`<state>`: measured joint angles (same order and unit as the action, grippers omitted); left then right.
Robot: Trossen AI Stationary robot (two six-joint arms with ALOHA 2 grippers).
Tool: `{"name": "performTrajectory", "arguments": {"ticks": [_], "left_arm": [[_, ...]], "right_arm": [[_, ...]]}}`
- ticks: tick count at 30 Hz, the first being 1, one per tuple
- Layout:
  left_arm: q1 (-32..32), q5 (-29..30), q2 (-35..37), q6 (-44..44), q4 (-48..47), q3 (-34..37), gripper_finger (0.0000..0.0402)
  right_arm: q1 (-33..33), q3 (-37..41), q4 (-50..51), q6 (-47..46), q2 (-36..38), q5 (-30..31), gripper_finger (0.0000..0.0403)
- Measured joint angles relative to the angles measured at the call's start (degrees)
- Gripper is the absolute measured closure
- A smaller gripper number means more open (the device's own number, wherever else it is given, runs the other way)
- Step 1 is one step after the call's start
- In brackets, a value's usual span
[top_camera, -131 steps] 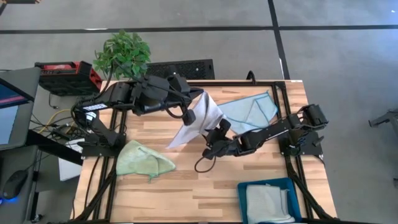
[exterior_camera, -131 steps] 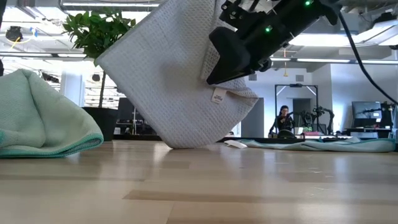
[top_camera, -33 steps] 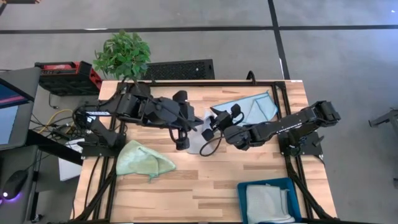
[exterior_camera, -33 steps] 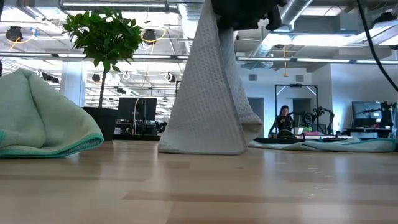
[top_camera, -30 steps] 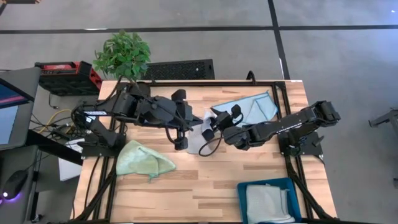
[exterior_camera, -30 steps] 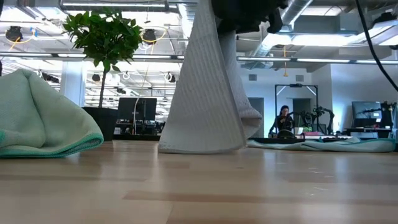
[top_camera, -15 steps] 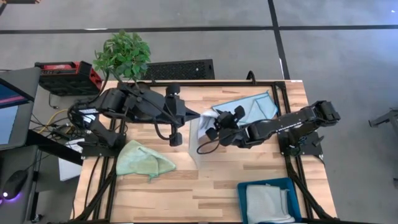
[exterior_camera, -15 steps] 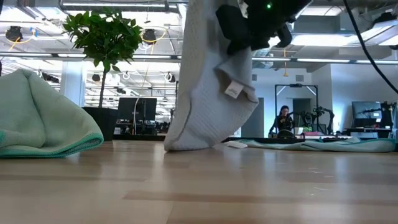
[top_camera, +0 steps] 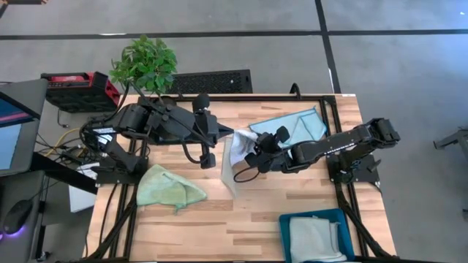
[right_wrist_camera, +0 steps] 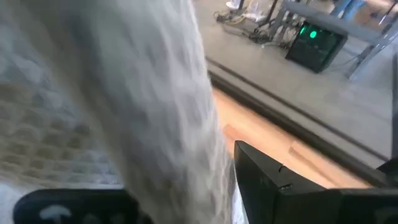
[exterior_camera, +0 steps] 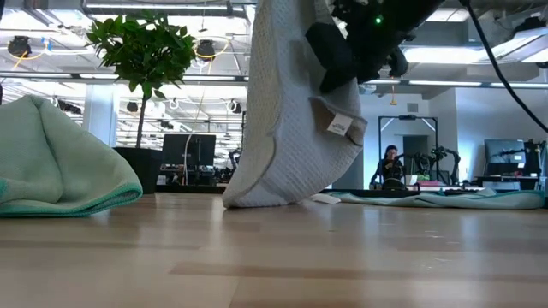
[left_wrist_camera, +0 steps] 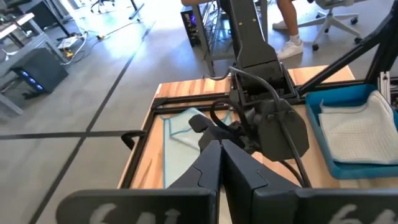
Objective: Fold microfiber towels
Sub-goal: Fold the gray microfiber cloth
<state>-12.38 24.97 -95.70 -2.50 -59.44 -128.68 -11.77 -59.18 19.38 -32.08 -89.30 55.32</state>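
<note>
High view: left pincer [top_camera: 221,136] clamped on, and right pincer [top_camera: 251,155] part open against, hanging grey waffle-weave towel [top_camera: 230,169]; crumpled light-green towel [top_camera: 169,187] and spread light-blue towel [top_camera: 292,125] beside it unfolded; one pale towel folded in teal bin [top_camera: 314,237].

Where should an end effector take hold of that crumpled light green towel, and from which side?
The light green towel lies bunched on the table's left side. Its pointed corner toward the table centre sticks out flattest, so probably pinch that corner from above; the mound shown in the low view offers no clean edge.

waffle-weave cloth towel [exterior_camera: 287,128] (grey), wood table [exterior_camera: 274,257]
</note>
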Motion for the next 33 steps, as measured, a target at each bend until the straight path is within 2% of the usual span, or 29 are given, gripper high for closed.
{"name": "performTrajectory", "arguments": {"ticks": [6,14,30,33], "left_arm": [[0.02,2.29,0.0,-0.63,-0.02,-0.01,0.0401],[0.02,2.74,-0.01,-0.79,-2.29,-3.69,0.0401],[0.02,4.0,0.02,-0.02,-5.75,-4.72,0.0401],[0.02,4.04,0.02,0.0,-5.97,-4.72,0.0401]], "right_arm": [[-0.2,0.0,5.57,-5.15,0.0,-5.98,0.0292],[-0.2,0.0,16.15,-12.05,0.0,-12.91,0.0292],[-0.59,0.0,24.89,-13.08,-0.02,-15.01,0.0292],[-0.59,0.0,25.72,-13.06,-0.02,-15.35,0.0302]]}}
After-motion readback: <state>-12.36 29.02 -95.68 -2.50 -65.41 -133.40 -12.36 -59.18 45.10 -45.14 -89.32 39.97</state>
